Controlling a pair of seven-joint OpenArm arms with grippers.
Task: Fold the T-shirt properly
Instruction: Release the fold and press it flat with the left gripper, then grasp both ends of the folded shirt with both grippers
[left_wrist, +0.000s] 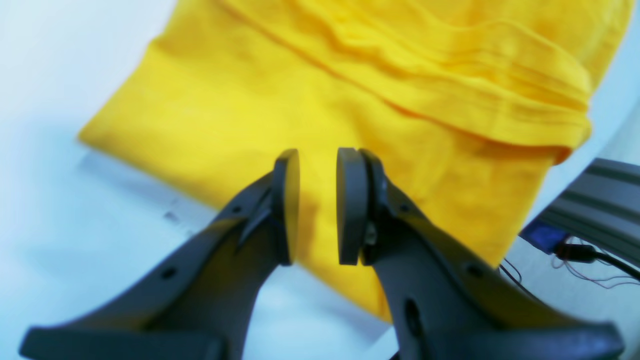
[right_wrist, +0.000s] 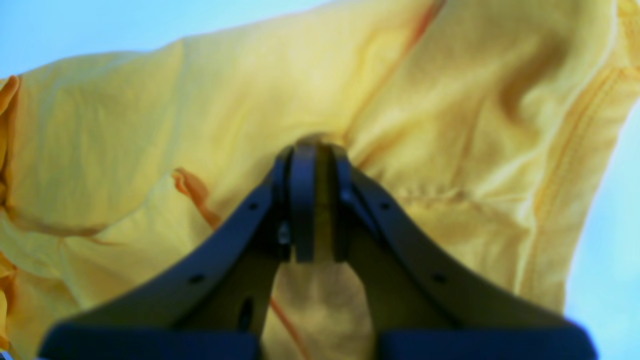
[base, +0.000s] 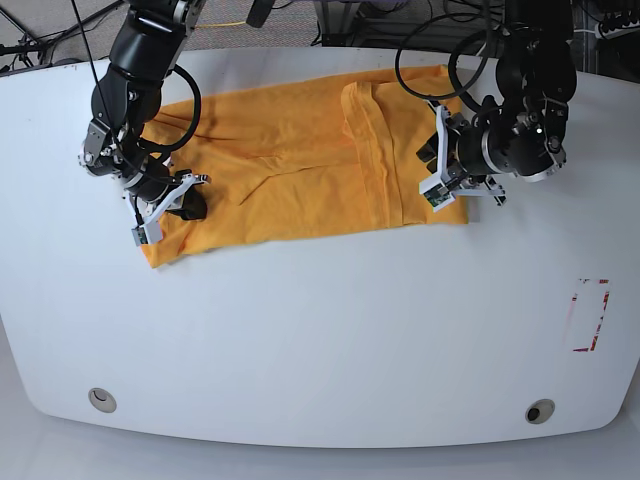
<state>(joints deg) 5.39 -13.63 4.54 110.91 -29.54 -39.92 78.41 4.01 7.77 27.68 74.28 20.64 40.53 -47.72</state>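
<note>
The orange-yellow T-shirt (base: 290, 170) lies spread on the white table (base: 320, 330), with a strip folded over near its right end. My right gripper (base: 185, 205) is at the shirt's left end and is shut on a pinch of fabric; in the right wrist view (right_wrist: 315, 200) the cloth (right_wrist: 125, 125) bunches up around the closed pads. My left gripper (base: 437, 168) hovers over the shirt's right end. In the left wrist view (left_wrist: 317, 205) its pads stand slightly apart with nothing between them, above the shirt (left_wrist: 225, 115) near its edge.
A grey aluminium rail (left_wrist: 600, 200) with thin cables (left_wrist: 590, 270) shows at the right of the left wrist view. Red tape marks (base: 590, 315) sit at the table's right. Two round holes (base: 100, 400) (base: 540, 411) are near the front edge. Cables hang behind the table.
</note>
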